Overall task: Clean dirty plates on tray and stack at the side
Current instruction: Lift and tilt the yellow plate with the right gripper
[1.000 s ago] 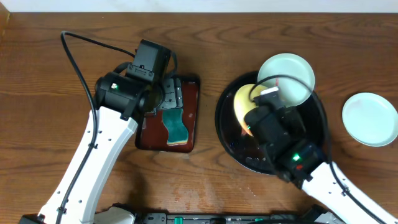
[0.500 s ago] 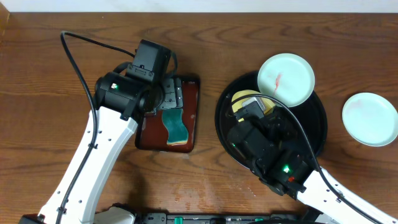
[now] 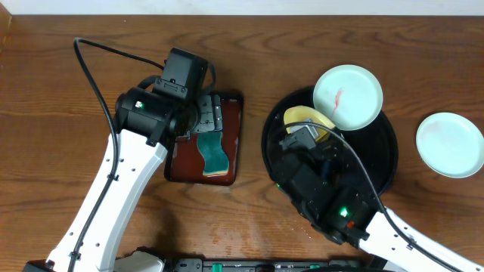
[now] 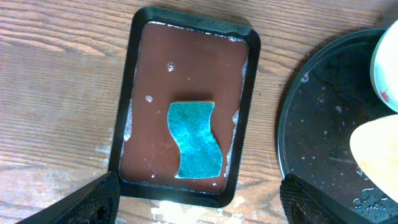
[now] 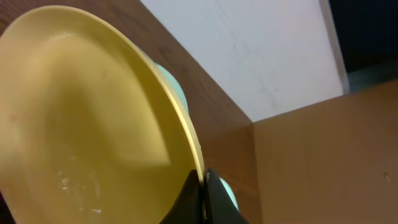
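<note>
The black round tray [image 3: 382, 162] lies right of centre. My right gripper [image 5: 203, 186] is shut on the rim of the pale yellow plate [image 5: 87, 124], held tilted up over the tray; overhead only its edge shows [image 3: 302, 117] behind the arm. A bluish-white plate [image 3: 348, 97] with a red smear rests on the tray's far rim. Another bluish-white plate [image 3: 450, 144] lies on the bare wood at the right. My left gripper [image 4: 199, 205] is open, hovering above the dark-red tray with the teal sponge [image 4: 194, 140].
The small dark-red rectangular tray [image 3: 227, 155] holds the teal sponge [image 3: 214, 151] left of the black tray. A cable [image 3: 113, 51] loops over the back left. In the left wrist view the black tray [image 4: 323, 130] lies at the right.
My right arm has risen a little and turned over the black tray, carrying the yellow plate, which tilted further upright. The smeared plate became uncovered. The left arm has not moved.
</note>
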Controlling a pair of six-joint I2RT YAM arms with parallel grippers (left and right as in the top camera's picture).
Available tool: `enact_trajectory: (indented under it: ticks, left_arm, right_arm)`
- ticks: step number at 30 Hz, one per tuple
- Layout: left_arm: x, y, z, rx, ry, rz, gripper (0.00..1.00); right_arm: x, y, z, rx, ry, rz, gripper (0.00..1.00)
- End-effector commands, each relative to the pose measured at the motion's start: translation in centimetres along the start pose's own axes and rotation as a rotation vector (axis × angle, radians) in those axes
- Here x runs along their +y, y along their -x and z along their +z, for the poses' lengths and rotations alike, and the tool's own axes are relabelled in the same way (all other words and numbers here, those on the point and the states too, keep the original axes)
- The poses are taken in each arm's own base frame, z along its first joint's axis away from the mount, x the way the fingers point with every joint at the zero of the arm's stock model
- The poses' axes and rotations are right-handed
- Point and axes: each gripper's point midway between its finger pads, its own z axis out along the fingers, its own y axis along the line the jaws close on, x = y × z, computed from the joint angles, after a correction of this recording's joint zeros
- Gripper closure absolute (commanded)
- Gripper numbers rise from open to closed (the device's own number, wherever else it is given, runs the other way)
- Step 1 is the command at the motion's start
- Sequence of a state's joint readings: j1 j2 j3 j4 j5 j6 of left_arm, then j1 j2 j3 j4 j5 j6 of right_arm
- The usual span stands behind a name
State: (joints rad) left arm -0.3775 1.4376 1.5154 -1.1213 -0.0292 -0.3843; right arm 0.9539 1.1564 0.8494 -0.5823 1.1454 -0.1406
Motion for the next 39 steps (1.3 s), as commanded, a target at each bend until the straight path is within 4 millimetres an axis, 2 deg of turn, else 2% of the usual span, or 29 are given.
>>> enact_trajectory:
  ticks: [1,7,30,34,36,37,39]
  left_arm:
    - [0.1,0.2,-0.2,-0.008,0.002,0.008,0.17]
    - [0.1,0.2,-0.2,-0.008,0.002,0.008,0.17]
    - [0.1,0.2,-0.2,-0.008,0.002,0.008,0.17]
    - [0.1,0.2,-0.2,-0.008,0.002,0.008,0.17]
    - [0.1,0.2,-0.2,-0.008,0.002,0.008,0.17]
    - [0.1,0.2,-0.2,-0.008,0.002,0.008,0.17]
    - [0.1,0.2,-0.2,-0.008,0.002,0.008,0.17]
  right_arm:
    - [-0.7,0.8,-1.0,-0.035,-0.04,-0.006,0.99]
    - [-0.2,1.2,-1.7,-0.059,-0.024,-0.026,0.99]
    - [-0.7,1.3,-1.4,-0.054,-0.049,0.004,0.99]
    - [-1.0,1.0,-0.9,-0.037,-0.056,0.089,0.99]
    - [-1.0,0.8,-0.4,-0.027,-0.041,0.209,0.99]
    - [-0.4,0.6,-0.1,-0.018,0.003,0.264,0.99]
    - [2.3,0.1,0.8,0.033,0.181,0.384,0.99]
